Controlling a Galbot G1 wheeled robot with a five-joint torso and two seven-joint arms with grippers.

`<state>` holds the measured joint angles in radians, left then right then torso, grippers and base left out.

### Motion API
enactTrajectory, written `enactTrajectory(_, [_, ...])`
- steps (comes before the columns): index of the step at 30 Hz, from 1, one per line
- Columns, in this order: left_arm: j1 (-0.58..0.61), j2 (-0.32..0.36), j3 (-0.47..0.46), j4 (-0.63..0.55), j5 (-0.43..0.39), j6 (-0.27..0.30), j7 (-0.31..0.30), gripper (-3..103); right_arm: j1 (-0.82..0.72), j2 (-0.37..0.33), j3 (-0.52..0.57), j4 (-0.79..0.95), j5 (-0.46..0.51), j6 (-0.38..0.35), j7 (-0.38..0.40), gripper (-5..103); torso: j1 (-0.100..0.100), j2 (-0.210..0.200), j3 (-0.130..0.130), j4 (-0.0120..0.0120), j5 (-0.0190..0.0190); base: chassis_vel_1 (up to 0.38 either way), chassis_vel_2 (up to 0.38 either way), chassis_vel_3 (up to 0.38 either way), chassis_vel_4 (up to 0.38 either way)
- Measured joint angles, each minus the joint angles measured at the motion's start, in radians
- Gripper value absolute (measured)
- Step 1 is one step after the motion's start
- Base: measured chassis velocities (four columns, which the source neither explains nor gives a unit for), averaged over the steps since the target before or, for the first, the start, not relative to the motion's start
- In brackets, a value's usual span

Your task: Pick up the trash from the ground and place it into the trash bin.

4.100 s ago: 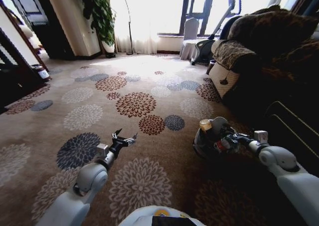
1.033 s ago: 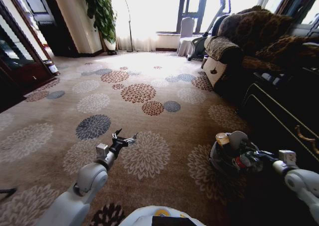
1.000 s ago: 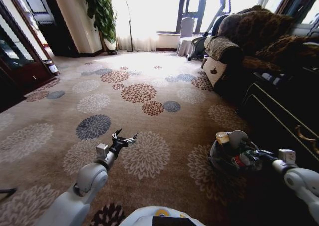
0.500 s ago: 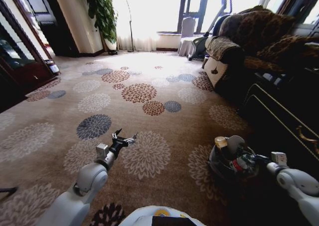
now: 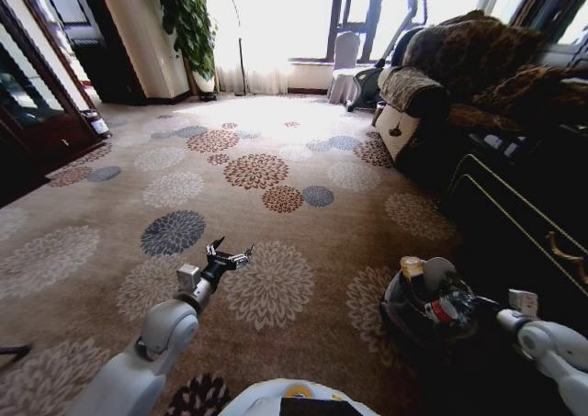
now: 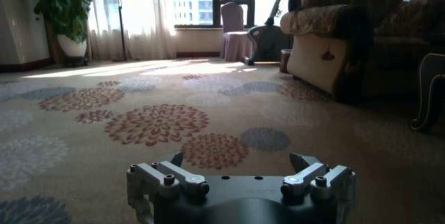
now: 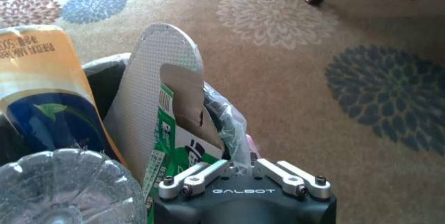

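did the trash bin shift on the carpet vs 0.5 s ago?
Yes, slightly. The trash bin sits on the same pale carpet flower; the slight offset is not camera motion.

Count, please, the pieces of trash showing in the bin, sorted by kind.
In the bin, as far as shows:
bottle: 1
yellow packet: 1
green carton: 1
white scrap: 1
Total: 4
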<state>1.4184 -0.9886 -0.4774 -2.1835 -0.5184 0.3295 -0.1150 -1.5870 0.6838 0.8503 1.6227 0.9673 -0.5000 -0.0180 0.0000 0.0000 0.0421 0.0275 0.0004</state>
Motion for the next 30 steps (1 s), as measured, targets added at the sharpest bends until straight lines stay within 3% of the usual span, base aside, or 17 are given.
enactTrajectory(9, [0.000, 0.000, 0.000, 0.000, 0.000, 0.000, 0.000, 100, 0.031, 0.023, -0.037, -0.020, -0.017, 0.062, 0.000, 1, 0.000, 0.000, 0.000, -0.0003, -0.0007, 0.000, 0.000, 0.000, 0.000])
enactTrajectory(11, [0.000, 0.000, 0.000, 0.000, 0.000, 0.000, 0.000, 100, 0.041, 0.031, -0.040, -0.035, -0.050, 0.075, -0.001, 1, 0.000, 0.000, 0.000, -0.0003, 0.0004, 0.000, 0.000, 0.000, 0.000])
enactTrajectory(14, [0.000, 0.000, 0.000, 0.000, 0.000, 0.000, 0.000, 100, 0.052, 0.034, -0.049, -0.059, -0.092, 0.114, -0.001, -2, 0.000, 0.000, 0.000, -0.0006, -0.0014, 0.000, 0.000, 0.000, 0.000])
enactTrajectory(16, [0.000, 0.000, 0.000, 0.000, 0.000, 0.000, 0.000, 100, 0.056, 0.037, -0.065, -0.060, -0.096, 0.141, 0.001, 8, 0.000, 0.000, 0.000, -0.0005, -0.0009, 0.000, 0.000, 0.000, 0.000])
enactTrajectory(19, [0.000, 0.000, 0.000, 0.000, 0.000, 0.000, 0.000, 100, 0.057, 0.040, -0.068, -0.053, -0.090, 0.141, 0.000, 13, 0.000, 0.000, 0.000, -0.0007, -0.0007, 0.000, 0.000, 0.000, 0.000])
enactTrajectory(20, [0.000, 0.000, 0.000, 0.000, 0.000, 0.000, 0.000, 100, 0.058, 0.042, -0.068, -0.043, -0.089, 0.140, 0.001, 24, 0.000, 0.000, 0.000, -0.0004, 0.0000, 0.000, 0.000, 0.000, 0.000])
enactTrajectory(22, [0.000, 0.000, 0.000, 0.000, 0.000, 0.000, 0.000, 100, 0.057, 0.042, -0.068, -0.037, -0.089, 0.138, 0.000, 24, 0.000, 0.000, 0.000, -0.0003, -0.0004, 0.000, 0.000, 0.000, 0.000])
enactTrajectory(26, [0.000, 0.000, 0.000, 0.000, 0.000, 0.000, 0.000, 100, 0.049, 0.038, -0.051, -0.022, -0.090, 0.133, 0.000, 45, 0.000, 0.000, 0.000, -0.0002, -0.0002, 0.000, 0.000, 0.000, 0.000])
enactTrajectory(28, [0.000, 0.000, 0.000, 0.000, 0.000, 0.000, 0.000, 100, 0.047, 0.035, -0.046, -0.021, -0.090, 0.133, 0.000, 45, 0.000, 0.000, 0.000, -0.0002, -0.0004, 0.000, 0.000, 0.000, 0.000])
enactTrajectory(29, [0.000, 0.000, 0.000, 0.000, 0.000, 0.000, 0.000, 100, 0.040, 0.028, -0.032, -0.021, -0.090, 0.137, 0.000, 56, 0.000, 0.000, 0.000, -0.0001, -0.0003, 0.000, 0.000, 0.000, 0.000])
enactTrajectory(30, [0.000, 0.000, 0.000, 0.000, 0.000, 0.000, 0.000, 100, 0.040, 0.028, -0.032, -0.021, -0.090, 0.137, 0.000, 56, 0.000, 0.000, 0.000, -0.0001, -0.0003, 0.000, 0.000, 0.000, 0.000])
